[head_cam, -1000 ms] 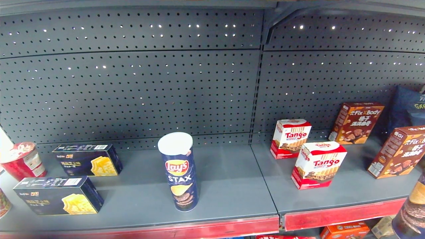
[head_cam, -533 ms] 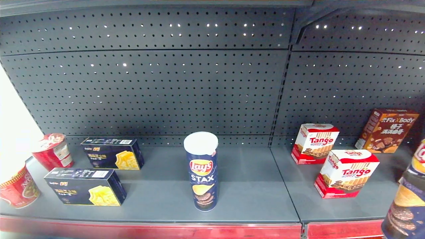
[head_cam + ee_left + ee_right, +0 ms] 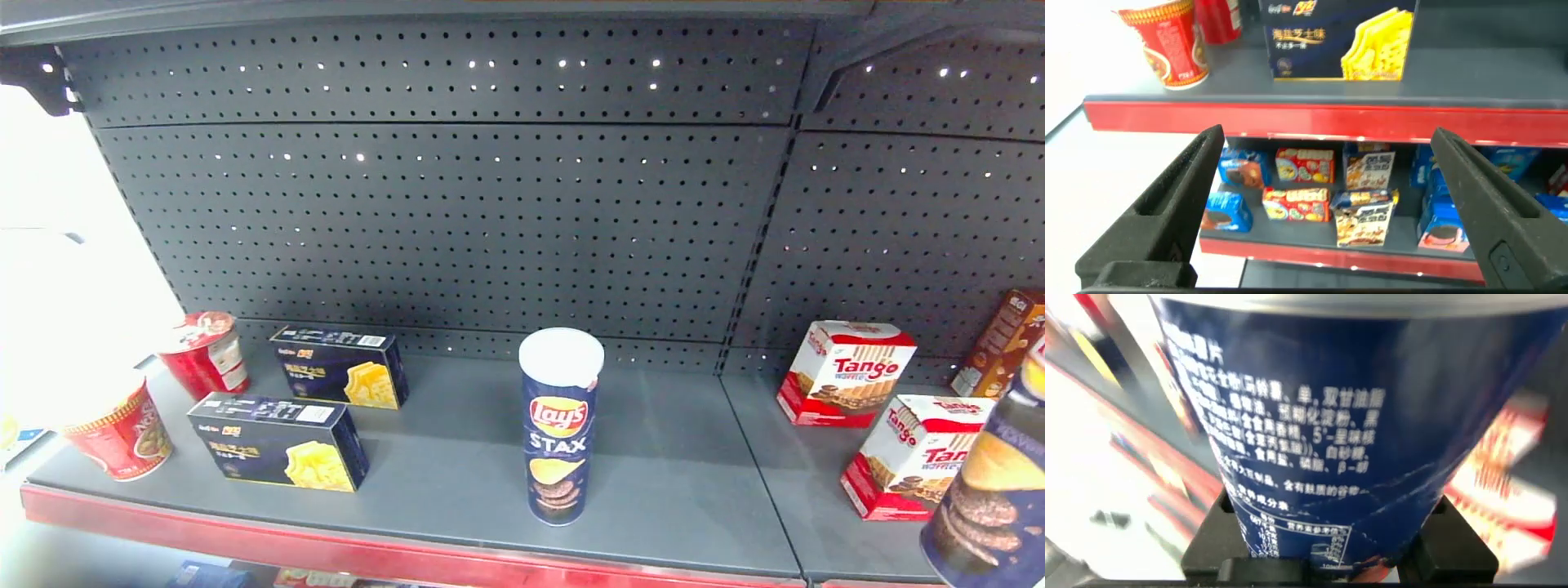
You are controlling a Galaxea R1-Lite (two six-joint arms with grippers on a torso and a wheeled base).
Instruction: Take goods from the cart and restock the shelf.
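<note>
A dark blue chips can [image 3: 559, 425] with a white lid stands upright mid-shelf on the grey shelf [image 3: 441, 490]. A second chips can [image 3: 988, 490] of the same kind hangs at the lower right in the head view, in front of the shelf edge. My right gripper [image 3: 1331, 555] is shut on this held can [image 3: 1323, 416], with its fingers [image 3: 1221, 539] clamping the can's lower part. Below and in front of the shelf's red front edge [image 3: 1323, 114], my left gripper [image 3: 1327, 204] is open, with nothing between its fingers [image 3: 1167, 220].
Two dark blue boxes [image 3: 282, 441] and two red cups [image 3: 122, 425] fill the shelf's left part. Red-and-white wafer boxes [image 3: 845, 371] and a brown box [image 3: 1000, 343] stand on the right. Bare shelf lies on both sides of the standing can. A lower shelf [image 3: 1315, 196] holds several packs.
The head view has swung left along the shelf, so all goods sit further right in the picture. The held can stays at the lower right corner and shows a little more.
</note>
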